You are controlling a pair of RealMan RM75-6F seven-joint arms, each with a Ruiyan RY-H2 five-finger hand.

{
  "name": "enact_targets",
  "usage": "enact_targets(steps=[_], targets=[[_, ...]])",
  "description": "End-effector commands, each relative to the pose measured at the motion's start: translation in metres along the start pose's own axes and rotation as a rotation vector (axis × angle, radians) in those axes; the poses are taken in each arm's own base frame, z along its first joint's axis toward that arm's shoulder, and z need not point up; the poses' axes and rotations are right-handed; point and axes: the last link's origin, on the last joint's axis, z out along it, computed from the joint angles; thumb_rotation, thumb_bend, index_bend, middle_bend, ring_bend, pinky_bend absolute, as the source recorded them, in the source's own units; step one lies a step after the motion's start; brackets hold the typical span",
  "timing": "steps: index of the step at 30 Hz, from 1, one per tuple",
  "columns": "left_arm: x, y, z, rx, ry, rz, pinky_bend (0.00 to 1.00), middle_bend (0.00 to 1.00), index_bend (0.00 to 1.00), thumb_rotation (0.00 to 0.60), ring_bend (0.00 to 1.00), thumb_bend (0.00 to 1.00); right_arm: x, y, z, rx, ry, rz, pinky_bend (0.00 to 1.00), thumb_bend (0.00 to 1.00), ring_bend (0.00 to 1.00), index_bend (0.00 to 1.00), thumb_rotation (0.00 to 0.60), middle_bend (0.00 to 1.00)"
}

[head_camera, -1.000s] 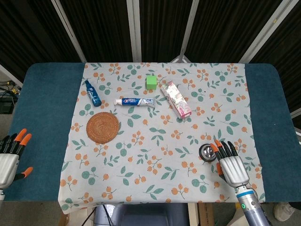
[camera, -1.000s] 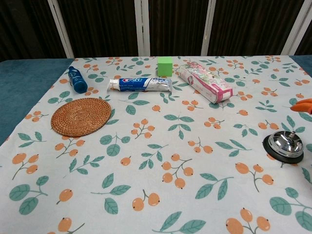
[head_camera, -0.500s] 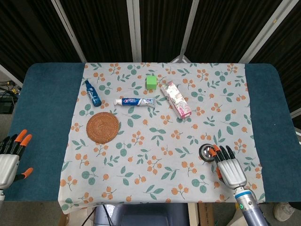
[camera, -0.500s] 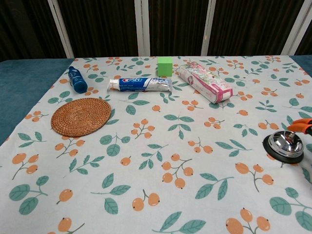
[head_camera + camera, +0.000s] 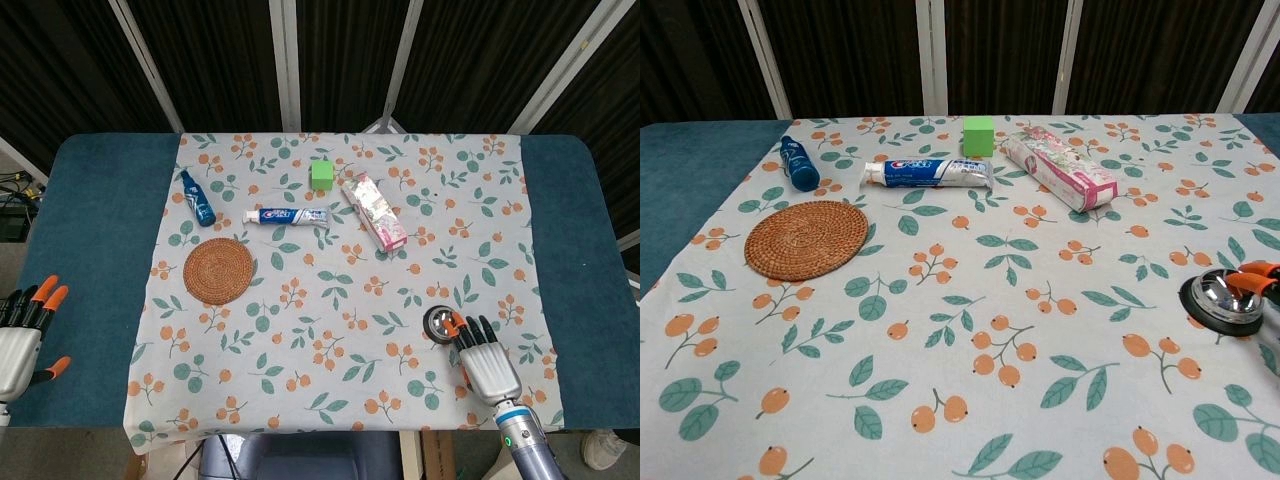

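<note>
Now right hand [image 5: 487, 355] open, fingertips [image 5: 1252, 281] over bell [image 5: 440, 321]; left hand [image 5: 20, 340] open, idle.

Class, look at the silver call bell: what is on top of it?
The right hand's orange fingertips lie over the silver call bell's dome. Contact cannot be confirmed; the flowered cloth is beneath.

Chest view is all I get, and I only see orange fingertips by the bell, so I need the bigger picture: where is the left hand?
Observer: The left hand is off the floral cloth, over the blue table cover at the near left edge, with its fingers apart and holding nothing.
Operator: And the rest of my right hand?
Observer: The right hand is just near and right of the bell, back upward, with its fingertips at the bell's rim.
</note>
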Motion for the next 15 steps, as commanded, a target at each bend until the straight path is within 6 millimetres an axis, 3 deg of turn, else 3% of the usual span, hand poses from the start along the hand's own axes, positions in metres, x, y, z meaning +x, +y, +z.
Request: enact_targets(steps=[1,4,12,15], targets=[[0.0,0.0,0.0,0.001,-0.003,-0.002,0.0,0.0,0.0,0.6,0.0,0.0,0.014,0.001,0.002,-0.004,0.072,0.041,0.0,0.72,0.0,0.0,0.6,0.0],[0.0,0.0,0.001,0.002,-0.005,-0.001,0.0,0.0,0.0,0.6,0.0,0.0,0.029,0.004,0.002,-0.008,0.149,0.094,0.0,0.7,0.0,0.0,0.6,0.0],[-0.001,0.0,0.0,0.002,-0.013,-0.002,0.0,0.0,0.0,0.6,0.0,0.0,0.058,0.03,-0.015,-0.063,0.266,0.198,0.0,0.43,0.0,0.0,0.6,0.0],[-0.001,0.0,0.0,0.002,-0.015,-0.004,0.0,0.0,0.0,0.6,0.0,0.0,0.064,0.039,-0.023,-0.078,0.294,0.219,0.0,0.42,0.0,0.0,0.6,0.0]])
